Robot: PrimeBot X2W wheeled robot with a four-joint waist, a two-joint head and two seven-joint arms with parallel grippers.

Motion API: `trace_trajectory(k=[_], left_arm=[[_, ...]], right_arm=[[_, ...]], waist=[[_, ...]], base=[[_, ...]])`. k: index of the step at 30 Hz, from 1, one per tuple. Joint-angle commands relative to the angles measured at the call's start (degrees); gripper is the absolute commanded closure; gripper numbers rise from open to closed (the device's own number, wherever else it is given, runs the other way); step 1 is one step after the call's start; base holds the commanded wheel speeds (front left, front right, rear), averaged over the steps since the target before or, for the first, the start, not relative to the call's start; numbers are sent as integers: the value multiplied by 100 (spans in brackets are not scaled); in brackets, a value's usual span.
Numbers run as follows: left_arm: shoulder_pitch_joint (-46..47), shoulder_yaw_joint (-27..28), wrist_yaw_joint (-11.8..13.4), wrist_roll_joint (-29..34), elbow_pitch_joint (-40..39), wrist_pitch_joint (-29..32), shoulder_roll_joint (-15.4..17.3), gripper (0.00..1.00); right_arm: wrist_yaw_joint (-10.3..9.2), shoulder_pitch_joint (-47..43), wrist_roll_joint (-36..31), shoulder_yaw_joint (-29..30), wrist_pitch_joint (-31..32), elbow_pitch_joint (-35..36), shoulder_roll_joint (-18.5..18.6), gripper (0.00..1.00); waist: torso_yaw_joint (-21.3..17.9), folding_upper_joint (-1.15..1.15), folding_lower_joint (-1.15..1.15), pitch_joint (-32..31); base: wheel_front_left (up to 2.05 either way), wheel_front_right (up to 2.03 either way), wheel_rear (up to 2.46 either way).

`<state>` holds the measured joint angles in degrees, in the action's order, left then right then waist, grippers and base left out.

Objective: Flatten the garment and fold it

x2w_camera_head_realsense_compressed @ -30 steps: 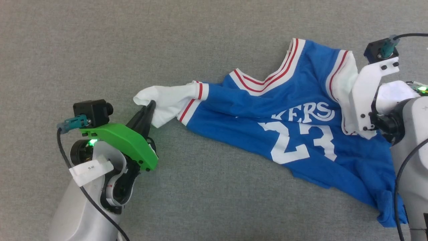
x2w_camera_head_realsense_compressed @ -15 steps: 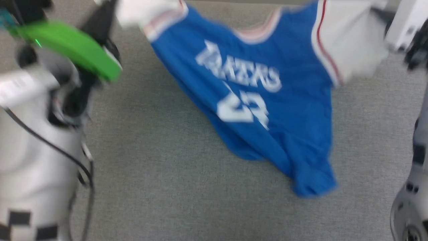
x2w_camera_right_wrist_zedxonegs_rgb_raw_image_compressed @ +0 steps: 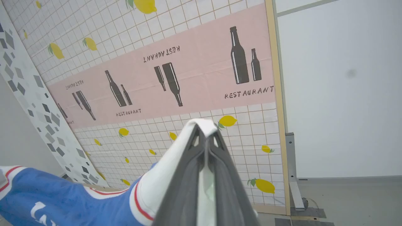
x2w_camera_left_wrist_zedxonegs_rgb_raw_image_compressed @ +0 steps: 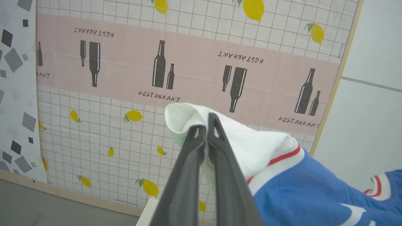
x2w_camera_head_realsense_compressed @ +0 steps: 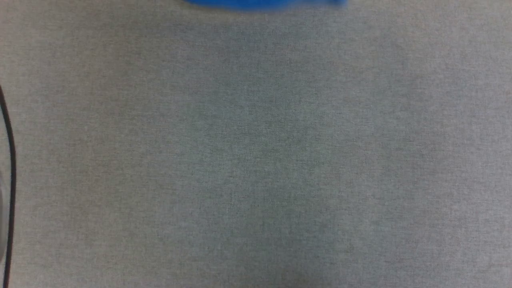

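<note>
The garment [x2w_camera_left_wrist_zedxonegs_rgb_raw_image_compressed: 301, 191] is bright blue, with white sleeves edged in a white band that carries a red stripe, and white lettering on the blue [x2w_camera_right_wrist_zedxonegs_rgb_raw_image_compressed: 37, 210]. In the head view it is a blurred blue streak [x2w_camera_head_realsense_compressed: 260, 3] above a finely flecked grey surface [x2w_camera_head_realsense_compressed: 256, 160], beside a black cable [x2w_camera_head_realsense_compressed: 11, 160]. The left gripper [x2w_camera_left_wrist_zedxonegs_rgb_raw_image_compressed: 205, 124] and right gripper [x2w_camera_right_wrist_zedxonegs_rgb_raw_image_compressed: 205, 133] have dark grey fingers. The backdrop [x2w_camera_left_wrist_zedxonegs_rgb_raw_image_compressed: 103, 131] is a white grid with yellow, green-leaved lemons and a pink band of dark bottles lettered RESTAURANT. A tan frame [x2w_camera_right_wrist_zedxonegs_rgb_raw_image_compressed: 276, 94] borders it. A neighbouring panel [x2w_camera_left_wrist_zedxonegs_rgb_raw_image_compressed: 15, 103] is white with grey and black squares. The wall [x2w_camera_right_wrist_zedxonegs_rgb_raw_image_compressed: 339, 78] is plain white.
</note>
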<state>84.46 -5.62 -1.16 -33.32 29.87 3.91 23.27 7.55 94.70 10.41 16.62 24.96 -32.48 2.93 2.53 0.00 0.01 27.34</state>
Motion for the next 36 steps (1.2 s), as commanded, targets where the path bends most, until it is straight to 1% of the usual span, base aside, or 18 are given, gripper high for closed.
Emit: trace_trajectory(k=[1,5,6,8,11,12,13,16,19,22,23,25,28,31,34,36], left_arm=[[151,43,9,41,79,-144,41,100],[262,94,-99,12,350,-453,58,100],[252,116,-115,-23,428,-483,48,100],[200,103,-185,-61,594,-521,40,100],[17,73,-324,-182,848,-560,-33,100],[-278,26,-470,-345,1043,-611,-119,100],[-761,-80,-577,-559,1160,-619,-224,100],[-1349,-162,-616,-805,1107,-670,-288,100],[-2152,-305,-628,-1056,895,-671,-306,100],[-3083,-380,-630,-1398,592,-753,-348,100],[-4112,-492,-631,-1582,293,-797,-452,100],[-4767,-481,-612,-1714,115,-844,-561,100],[-5650,-482,-478,-1828,-161,-878,-679,100],[-6351,-410,-284,-1953,-441,-890,-742,100],[-6996,-355,-16,-1956,-725,-844,-657,100],[-7384,-262,183,-2038,-937,-799,-648,100]], right_arm=[[-6,158,23,-48,-235,-123,-4,100],[-6,437,40,-84,-962,-433,-4,100],[-6,459,51,-89,-1056,-514,-4,100],[-6,464,100,-149,-1164,-694,-4,100],[-6,310,187,-267,-1110,-915,-4,100],[-6,-57,280,-398,-1016,-934,-5,100],[-6,-655,393,-478,-892,-736,16,100],[-6,-1403,668,-622,-715,-415,99,100],[-6,-2441,1115,-789,-426,135,226,100],[-6,-3670,1533,-879,-91,853,391,100],[-6,-4972,1747,-897,215,1671,566,100],[-6,-5806,1974,-691,443,2106,471,100],[-6,-6975,2058,-403,758,2736,373,100],[-6,-7870,2123,-90,917,3198,238,100],[-6,-8636,2112,221,921,3576,115,100],[-6,-9054,2088,281,981,3701,68,100]], waist=[[-26,0,-1,58],[-26,0,-1,127],[-22,0,-1,139],[-9,0,-1,160],[29,0,-1,154],[59,0,-1,65],[109,0,-1,-130],[135,0,-1,-398],[159,0,-1,-741],[178,0,-1,-1119],[210,0,-1,-1451],[220,0,-1,-1647],[229,0,-1,-1867],[237,0,-1,-2022],[220,0,-1,-2139],[198,0,-1,-2207]], base=[[0,0,0],[0,0,0],[0,0,0],[0,0,0],[0,0,0],[0,0,0],[0,0,0],[0,0,0],[0,0,0],[0,0,0],[0,0,0],[0,0,0],[0,0,0],[0,0,0],[0,0,0],[0,0,0]])
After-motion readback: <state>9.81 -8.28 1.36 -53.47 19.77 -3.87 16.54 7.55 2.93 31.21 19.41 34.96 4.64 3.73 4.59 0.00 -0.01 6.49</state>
